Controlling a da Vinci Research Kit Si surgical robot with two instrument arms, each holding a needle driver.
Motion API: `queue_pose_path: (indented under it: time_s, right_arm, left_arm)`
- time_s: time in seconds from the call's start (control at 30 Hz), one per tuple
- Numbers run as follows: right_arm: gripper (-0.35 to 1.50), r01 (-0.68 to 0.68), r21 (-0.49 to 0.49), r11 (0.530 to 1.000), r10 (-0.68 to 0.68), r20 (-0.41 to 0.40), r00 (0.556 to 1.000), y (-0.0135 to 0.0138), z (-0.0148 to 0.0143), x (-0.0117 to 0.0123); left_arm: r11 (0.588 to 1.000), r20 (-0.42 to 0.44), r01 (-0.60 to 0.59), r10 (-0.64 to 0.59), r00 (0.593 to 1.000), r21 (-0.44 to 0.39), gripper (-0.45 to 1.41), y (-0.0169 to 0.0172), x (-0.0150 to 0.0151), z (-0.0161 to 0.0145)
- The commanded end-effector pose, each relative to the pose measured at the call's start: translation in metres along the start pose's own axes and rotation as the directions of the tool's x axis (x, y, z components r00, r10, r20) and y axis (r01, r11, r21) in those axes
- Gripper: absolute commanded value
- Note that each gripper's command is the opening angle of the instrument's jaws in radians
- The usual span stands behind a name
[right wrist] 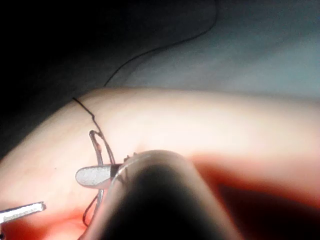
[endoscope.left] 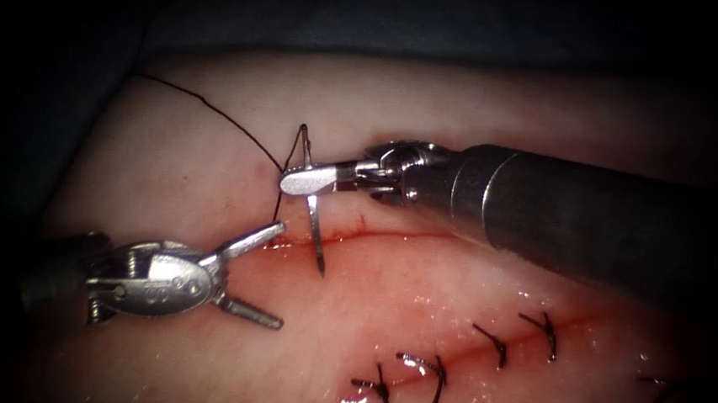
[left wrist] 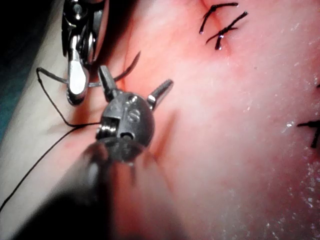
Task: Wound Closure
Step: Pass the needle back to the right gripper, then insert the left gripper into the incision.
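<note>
My right tool (endoscope.left: 286, 181) is shut on the curved needle (endoscope.left: 313, 224) near the middle of its curve, above the left end of the open cut (endoscope.left: 373, 236) in the tissue (endoscope.left: 193, 156). The needle's point hangs just over the cut's near edge and looks free of the tissue. Black thread (endoscope.left: 213, 111) runs from the needle's tail off to the far left. My left tool (endoscope.left: 274, 276) stands open and empty, left of the needle. The left wrist view shows its open jaws beside the needle (left wrist: 95, 84). In the right wrist view the right tool (right wrist: 82, 176) grips the needle (right wrist: 97, 145).
Several tied black stitches (endoscope.left: 435, 375) close the cut's lower right stretch, with red fluid (endoscope.left: 418, 315) around them. The right tool's thick shaft (endoscope.left: 577, 217) crosses above the cut. Dark cloth (endoscope.left: 389, 18) lies beyond the tissue's far edge.
</note>
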Motion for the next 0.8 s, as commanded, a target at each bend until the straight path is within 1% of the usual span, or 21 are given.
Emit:
queue_pose_path:
  time_s: [0.03,0.07,0.1,0.13,0.2,0.3,0.43,0.5,0.57,0.6,0.67,0.73,0.8]
  right_arm:
    - [-0.35,0.013,0.009,1.0,-0.013,-0.008,1.0,0.0003,0.001,0.0004]
    - [-0.35,0.031,0.01,0.999,-0.031,-0.021,0.999,0.0003,0.001,0.0003]
    - [-0.35,0.06,0.004,0.998,-0.059,-0.034,0.998,0.0002,0.0009,0.0002]
    - [-0.35,0.088,-0.003,0.996,-0.089,-0.04,0.995,0.0,0.0009,0.0001]
    - [-0.35,0.146,-0.013,0.989,-0.146,-0.054,0.988,-0.0003,0.0009,-0.0001]
    - [-0.35,0.244,-0.019,0.97,-0.244,-0.064,0.968,-0.001,0.0009,-0.0005]
    - [-0.35,0.318,-0.027,0.948,-0.319,-0.071,0.945,-0.0011,0.0008,-0.0007]
    - [-0.35,0.351,-0.028,0.936,-0.352,-0.082,0.932,-0.0011,0.0007,-0.0008]
    - [-0.35,0.378,-0.031,0.925,-0.379,-0.088,0.921,-0.0011,0.0006,-0.0009]
    - [-0.35,0.405,-0.035,0.914,-0.406,-0.088,0.909,-0.0012,0.0005,-0.0009]
    - [-0.35,0.421,-0.037,0.906,-0.423,-0.088,0.902,-0.0012,0.0005,-0.001]
    - [-0.35,0.464,-0.044,0.885,-0.466,-0.092,0.88,-0.0012,0.0005,-0.0011]
    - [-0.35,0.49,-0.049,0.87,-0.492,-0.1,0.865,-0.0011,0.0006,-0.0012]
  left_arm:
    - [1.0,0.016,-0.005,0.005,1.0,-0.008,0.04,-0.0006,-0.0005,0.0005]
    - [1.0,0.046,0.004,-0.003,0.999,-0.027,-0.28,-0.0008,-0.0012,0.0003]
    - [0.999,0.06,0.015,-0.013,0.998,-0.037,-0.42,-0.0009,-0.0016,0.0003]
    - [0.998,0.08,0.02,-0.015,0.997,-0.053,-0.45,-0.0011,-0.0022,0.0004]
    - [0.997,0.101,0.041,-0.034,0.994,-0.068,-0.45,-0.0012,-0.0032,0.0007]
    - [0.992,0.154,0.076,-0.06,0.986,-0.103,-0.45,-0.0017,-0.0059,0.002]
    - [0.989,0.23,0.106,-0.079,0.97,-0.108,-0.45,-0.0022,-0.0081,0.0031]
    - [0.988,0.292,0.099,-0.061,0.955,-0.119,-0.45,-0.0025,-0.0096,0.0038]
    - [0.986,0.332,0.104,-0.057,0.941,-0.127,-0.45,-0.0025,-0.0105,0.004]
    - [0.984,0.374,0.103,-0.042,0.926,-0.145,-0.45,-0.0025,-0.0113,0.0042]
    - [0.98,0.409,0.115,-0.039,0.912,-0.163,-0.45,-0.0024,-0.0118,0.0043]
    - [0.977,0.43,0.118,-0.032,0.902,-0.175,-0.45,-0.0023,-0.0122,0.0043]
    - [0.979,0.448,0.122,-0.035,0.893,-0.166,-0.45,-0.0025,-0.0124,0.0044]
